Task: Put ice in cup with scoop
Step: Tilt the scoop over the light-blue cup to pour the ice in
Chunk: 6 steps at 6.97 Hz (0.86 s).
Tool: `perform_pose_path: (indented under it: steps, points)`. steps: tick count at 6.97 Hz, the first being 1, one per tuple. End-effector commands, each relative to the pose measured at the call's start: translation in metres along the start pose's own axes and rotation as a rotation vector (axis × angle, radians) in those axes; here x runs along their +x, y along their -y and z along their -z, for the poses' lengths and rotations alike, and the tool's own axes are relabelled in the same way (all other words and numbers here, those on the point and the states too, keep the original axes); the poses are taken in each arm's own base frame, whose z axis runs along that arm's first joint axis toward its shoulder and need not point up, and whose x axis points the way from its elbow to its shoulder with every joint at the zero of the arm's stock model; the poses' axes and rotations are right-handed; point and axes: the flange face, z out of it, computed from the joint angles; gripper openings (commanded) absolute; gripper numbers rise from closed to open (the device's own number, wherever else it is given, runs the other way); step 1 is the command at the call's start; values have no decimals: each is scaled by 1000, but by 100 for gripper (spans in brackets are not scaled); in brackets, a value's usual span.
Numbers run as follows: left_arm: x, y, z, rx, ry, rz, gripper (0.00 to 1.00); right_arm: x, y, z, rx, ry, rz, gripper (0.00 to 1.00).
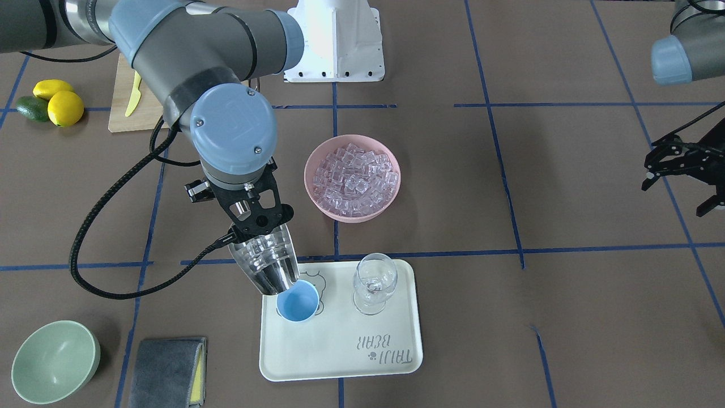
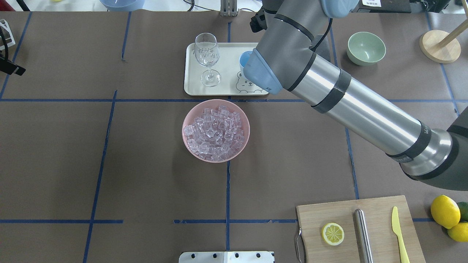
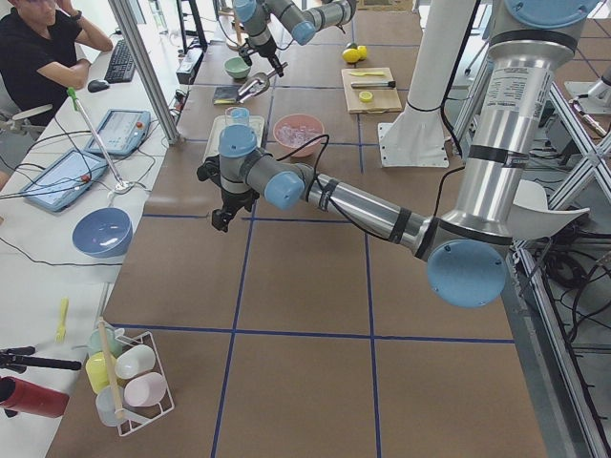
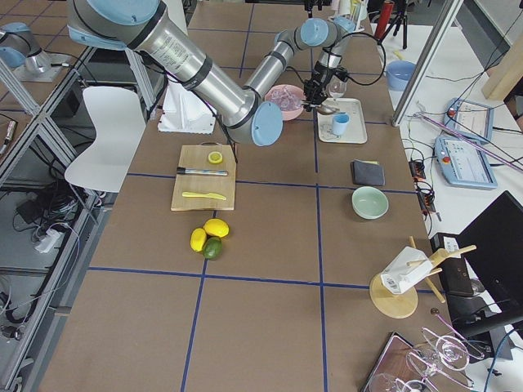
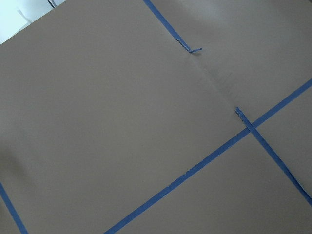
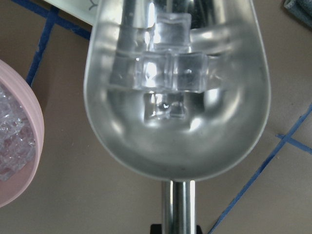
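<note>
Tipping the scoop (image 1: pixel 267 262) toward the cup (image 1: pixel 298 304), the right gripper (image 1: pixel 257 224) is pinching the thin handle, its jaws pressed onto the metal. The left gripper (image 1: pixel 674 198) is hanging well apart on the robot's left, fingers spread and carrying nothing.

By my reading, the task is sitting at the pour. Scooping looks done: a few cubes of ice (image 6: pixel 168 73) are lying in the steel trough, about midway down it, and have not yet slid out. As far as the front view shows, the cup is showing only a bare blue inside, though the scoop's lip is hiding part of it. What is left is to tilt further so that the cubes are dropping in.

The cup is standing upright on the tray (image 1: pixel 391 351), at the tray edge nearer the pink bowl (image 1: pixel 352 177), to the robot's right of the wine glass (image 1: pixel 374 283). More ice is filling the pink bowl.

The scoop's long axis is running from the handle, on the side nearer the robot, out to the open mouth on the far side. That mouth is pointing away from the robot and downward, hovering right at the cup's near rim.
</note>
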Motion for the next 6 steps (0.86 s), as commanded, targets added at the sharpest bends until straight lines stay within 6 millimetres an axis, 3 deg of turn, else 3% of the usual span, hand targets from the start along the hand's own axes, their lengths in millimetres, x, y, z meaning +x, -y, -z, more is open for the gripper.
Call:
perform_pose_path:
  steps: [1,6]
  points:
    - [0,0,-1,-1,-1,1,100,-6,13,6,-40,-8,-23,0]
    - [0,0,-2,-3,-5,1,100,-8,9,9,-83,-15,-42,0]
